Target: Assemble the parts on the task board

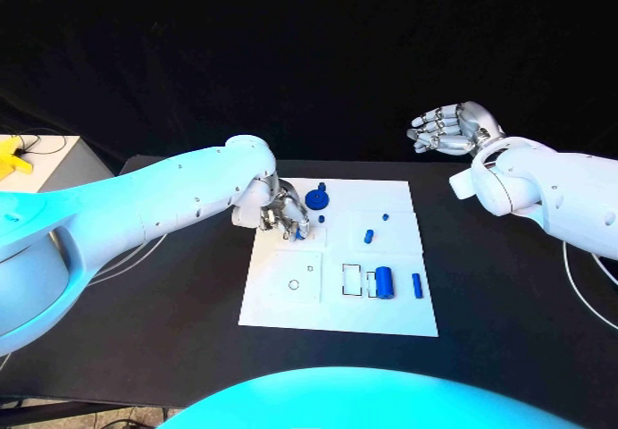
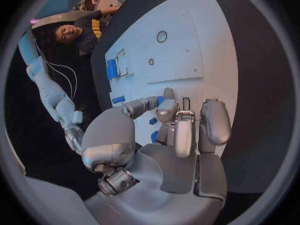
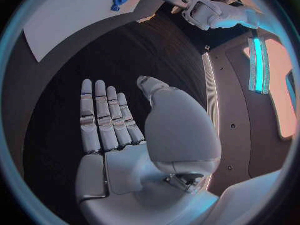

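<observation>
Board: the white task board [image 1: 387,317] lies flat in the middle of the black worktop [image 1: 515,304].
Parts: a blue cylinder [image 1: 382,282] lies beside the marked outlines near the board's front, a thinner blue bar [image 1: 417,285] just beside it; a small blue peg [image 1: 369,237] sits mid-board; a round blue disc [image 1: 318,198] lies near the far edge.
Left hand: the left hand [image 1: 283,214] is down on the board's far left part, fingers curled around a small blue piece [image 2: 160,101] (mostly hidden).
Right hand: the right hand [image 1: 448,128] is raised beyond the worktop's far right, well apart from the board, fingers partly curled and empty.
</observation>
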`<act>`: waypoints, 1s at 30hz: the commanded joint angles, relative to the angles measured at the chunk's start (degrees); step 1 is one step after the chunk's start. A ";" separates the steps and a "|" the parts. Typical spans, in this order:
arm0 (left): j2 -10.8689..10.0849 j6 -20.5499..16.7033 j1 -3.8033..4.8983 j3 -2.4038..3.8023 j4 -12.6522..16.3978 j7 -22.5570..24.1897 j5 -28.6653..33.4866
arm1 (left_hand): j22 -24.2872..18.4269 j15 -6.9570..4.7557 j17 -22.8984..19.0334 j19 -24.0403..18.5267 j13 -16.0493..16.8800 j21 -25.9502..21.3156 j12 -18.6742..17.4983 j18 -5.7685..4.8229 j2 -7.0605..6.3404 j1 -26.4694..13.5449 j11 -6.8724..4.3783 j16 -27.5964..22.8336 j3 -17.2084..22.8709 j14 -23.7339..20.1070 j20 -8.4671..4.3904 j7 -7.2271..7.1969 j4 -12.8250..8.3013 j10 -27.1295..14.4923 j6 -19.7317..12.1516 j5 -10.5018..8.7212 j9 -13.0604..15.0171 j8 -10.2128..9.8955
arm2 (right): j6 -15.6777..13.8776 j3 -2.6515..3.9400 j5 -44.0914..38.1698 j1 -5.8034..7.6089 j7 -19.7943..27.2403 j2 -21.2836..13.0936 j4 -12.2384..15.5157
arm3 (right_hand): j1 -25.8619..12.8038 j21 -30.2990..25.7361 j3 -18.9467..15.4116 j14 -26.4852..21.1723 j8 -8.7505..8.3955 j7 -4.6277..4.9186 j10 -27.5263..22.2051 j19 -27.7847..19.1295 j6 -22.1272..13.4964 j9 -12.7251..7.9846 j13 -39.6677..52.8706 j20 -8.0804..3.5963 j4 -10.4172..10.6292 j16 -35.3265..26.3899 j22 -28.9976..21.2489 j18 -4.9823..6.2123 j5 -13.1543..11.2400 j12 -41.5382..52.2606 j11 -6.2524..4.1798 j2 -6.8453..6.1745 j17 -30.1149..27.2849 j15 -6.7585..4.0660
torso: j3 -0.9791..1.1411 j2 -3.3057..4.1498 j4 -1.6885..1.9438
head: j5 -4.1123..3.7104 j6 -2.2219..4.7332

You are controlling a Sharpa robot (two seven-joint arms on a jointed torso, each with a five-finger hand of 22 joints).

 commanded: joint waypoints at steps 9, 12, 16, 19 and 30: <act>0.19 0.75 -0.03 -0.02 -0.18 0.05 -0.62 | 0.06 -0.04 15.09 0.41 -0.05 0.26 0.21 -0.93 2.35 1.95 0.12 0.25 6.53 6.17 0.05 -1.44 -2.82 0.33 2.06 0.21 -0.08 0.10 | 0.74 0.03 0.01 0.00 0.84 0.05 0.09 | -0.64 0.03 -0.13 0.08 -0.29 2.61 0.44 -0.27 -0.35 -0.08 -0.06 -0.03 -0.30 -0.24 -0.06 0.36 0.24 0.04 0.09 0.05 -0.06 0.23 | 0.02 -0.03 -0.05 | -0.02 0.01; 0.20 0.60 -0.03 -0.02 -0.25 0.06 -0.81 | 0.00 -0.04 15.09 0.38 -0.01 0.23 0.24 -0.92 2.35 1.94 0.12 0.25 6.53 6.17 0.05 -1.44 -2.81 0.36 2.07 0.21 -0.09 0.09 | 0.72 0.03 0.02 0.00 0.86 0.03 0.11 | -0.64 0.03 -0.13 0.08 -0.29 2.61 0.44 -0.27 -0.35 -0.08 -0.06 -0.03 -0.30 -0.24 -0.06 0.36 0.24 0.04 0.09 0.05 -0.06 0.23 | 0.03 -0.04 -0.04 | -0.09 0.01; 0.16 0.37 -0.03 -0.02 -0.34 0.11 -1.04 | 0.00 -0.04 15.09 0.38 -0.01 0.23 0.24 -0.92 2.35 1.94 0.12 0.25 6.53 6.17 0.05 -1.44 -2.81 0.36 2.07 0.21 -0.09 0.09 | 0.71 0.03 0.02 0.00 0.87 0.03 0.13 | -0.64 0.03 -0.13 0.08 -0.29 2.61 0.44 -0.27 -0.35 -0.08 -0.06 -0.03 -0.30 -0.24 -0.06 0.36 0.24 0.04 0.09 0.05 -0.06 0.23 | 0.03 -0.07 -0.01 | -0.03 0.01; 0.09 0.33 -0.04 -0.01 -0.30 0.14 -1.07 | 0.00 -0.04 15.09 0.38 -0.01 0.23 0.24 -0.92 2.35 1.94 0.12 0.25 6.53 6.17 0.05 -1.44 -2.81 0.36 2.07 0.21 -0.09 0.09 | 0.71 0.03 0.02 0.00 0.89 0.03 0.13 | -0.64 0.03 -0.13 0.08 -0.29 2.61 0.44 -0.27 -0.35 -0.08 -0.06 -0.03 -0.30 -0.24 -0.06 0.36 0.24 0.04 0.09 0.05 -0.06 0.23 | 0.04 -0.08 0.02 | -0.08 0.01; -0.23 -0.28 -0.08 0.13 0.26 0.25 -0.81 | 0.02 -0.04 15.09 0.39 -0.12 0.24 0.16 -0.93 2.39 1.89 0.12 0.25 6.52 6.17 0.04 -1.44 -2.80 0.32 2.11 0.22 -0.10 0.06 | 0.78 0.03 0.02 0.00 0.92 0.02 0.11 | -0.67 0.06 -0.09 0.22 -0.28 2.60 0.49 -0.20 -0.33 -0.14 -0.45 -0.03 -0.46 -0.34 -0.40 0.37 0.27 0.13 0.08 0.15 -0.27 0.22 | 0.00 -0.01 0.05 | -0.17 0.01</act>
